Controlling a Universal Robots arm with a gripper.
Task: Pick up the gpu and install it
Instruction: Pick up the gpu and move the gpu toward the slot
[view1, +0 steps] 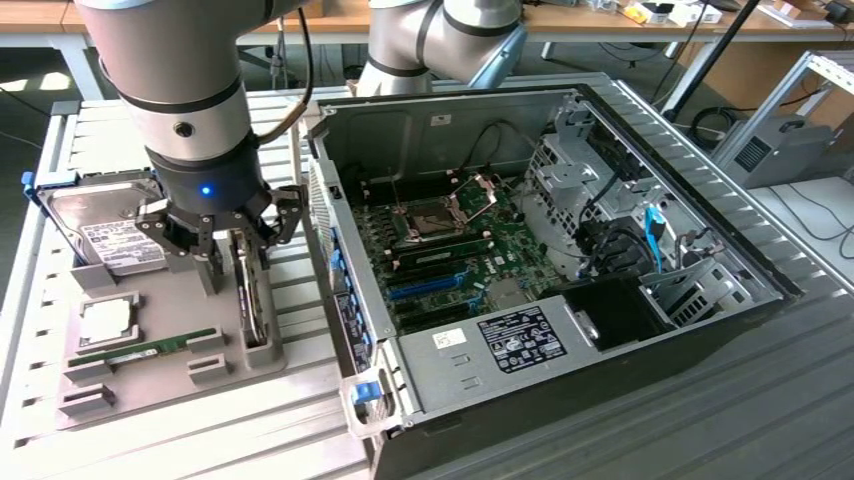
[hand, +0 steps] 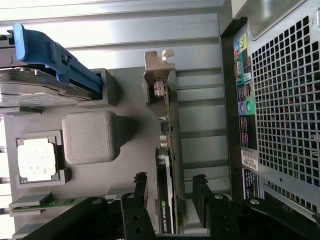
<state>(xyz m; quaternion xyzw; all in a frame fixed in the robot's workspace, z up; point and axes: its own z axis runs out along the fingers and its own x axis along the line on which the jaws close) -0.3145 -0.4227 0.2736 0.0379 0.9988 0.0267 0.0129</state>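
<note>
Gpu (hand: 166, 145) on edge, long axis along pc case (hand: 285, 100), end effector (hand: 170, 176) astride

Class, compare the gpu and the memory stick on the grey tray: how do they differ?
The gpu stands tall on edge; the memory stick sits low. The gpu has a metal end bracket; the memory stick has none. The open gripper straddles the gpu, not the memory stick. Both are green boards on the tray.
</note>
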